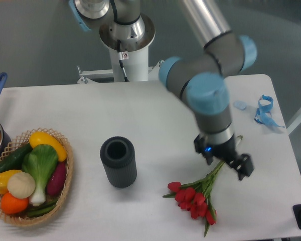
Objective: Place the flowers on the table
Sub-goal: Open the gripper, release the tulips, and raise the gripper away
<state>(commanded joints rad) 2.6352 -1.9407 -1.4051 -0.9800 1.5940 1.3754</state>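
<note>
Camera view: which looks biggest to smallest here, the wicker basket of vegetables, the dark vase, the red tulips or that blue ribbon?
1. wicker basket, clearly widest.
2. flowers and dark vase: too alike to rank; the bouquet is longer, the vase bulkier.
3. blue ribbon, smallest, though it lies farther from the camera.

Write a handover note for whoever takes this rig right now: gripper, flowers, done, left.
Gripper: well above the stem end of the flowers; its fingers are open and clear of the stems.
Flowers: lying on their side on the table, red heads toward the front edge, right of the dark vase, apart from it.
Done: bouquet appears to rest on the tabletop.
Left: nothing more to do with the flowers.
</note>
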